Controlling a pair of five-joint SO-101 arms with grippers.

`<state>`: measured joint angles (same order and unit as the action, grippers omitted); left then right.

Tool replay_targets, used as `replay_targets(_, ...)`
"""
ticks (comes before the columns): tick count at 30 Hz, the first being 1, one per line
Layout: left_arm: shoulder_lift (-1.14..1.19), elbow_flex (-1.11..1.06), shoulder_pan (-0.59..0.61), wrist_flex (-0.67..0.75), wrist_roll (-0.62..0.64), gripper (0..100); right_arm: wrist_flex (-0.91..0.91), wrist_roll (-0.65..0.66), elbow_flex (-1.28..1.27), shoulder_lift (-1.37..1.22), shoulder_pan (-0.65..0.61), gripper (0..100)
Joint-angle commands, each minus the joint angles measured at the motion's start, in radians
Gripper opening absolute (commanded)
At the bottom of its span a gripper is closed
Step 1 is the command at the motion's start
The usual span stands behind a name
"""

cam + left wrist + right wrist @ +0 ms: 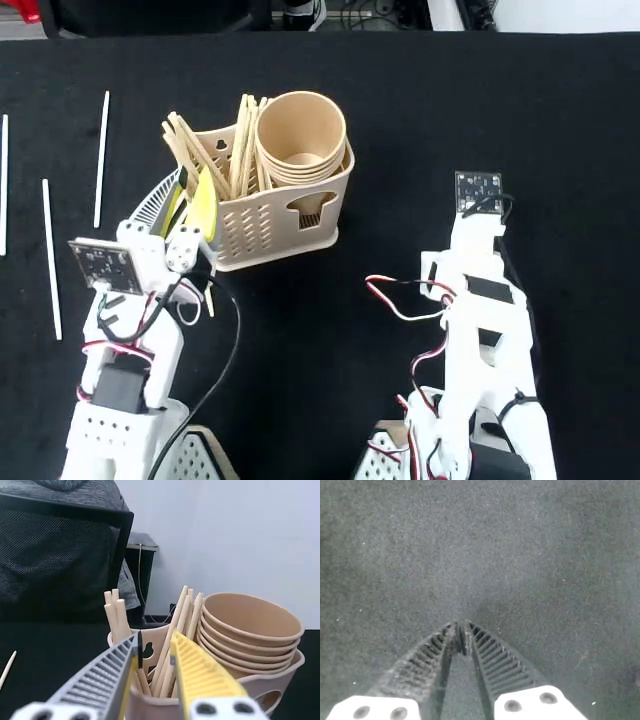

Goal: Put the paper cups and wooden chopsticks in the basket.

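Two arms show in the high view. The left arm (125,330) stretches forward, and its left gripper (195,182) hangs over the near left corner of the basket (285,225). The right arm (480,310) sits well to the basket's right. Stacked paper cups (300,135) and wooden chopsticks (240,150) stand inside the basket, and thin white sticks (101,158) lie to its left.

In the left wrist view, the jaws are slightly spread just above the basket's rim, pinching nothing.

In the right wrist view, the right gripper (461,632) points down at the black table (520,555), away from the basket, jaws pressed together.
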<state>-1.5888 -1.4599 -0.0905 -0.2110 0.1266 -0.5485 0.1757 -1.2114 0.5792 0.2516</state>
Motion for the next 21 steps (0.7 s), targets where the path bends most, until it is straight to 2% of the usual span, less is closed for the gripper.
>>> replay_targets(1,-0.005,0.114,0.016,-0.084,0.009,12,0.015,0.012,0.004,0.002,-0.003,2.1)
replay_targets(5,0.003,0.268,0.15,-0.213,0.009,12,0.015,0.012,0.004,0.002,-0.003,2.1)
replay_targets(10,0.11,0.593,0.4,-0.589,-0.009,12,0.015,0.012,0.004,0.002,-0.002,2.1)
replay_targets(13,0.292,0.754,0.469,-0.789,-0.086,15,0.015,0.012,0.004,0.002,-0.002,2.1)
replay_targets(16,0.505,0.854,0.535,-0.865,-0.169,14,0.015,0.012,0.004,0.002,-0.002,2.1)
replay_targets(21,0.835,0.975,0.682,-0.864,-0.255,14,0.015,0.012,0.004,0.002,-0.002,2.1)
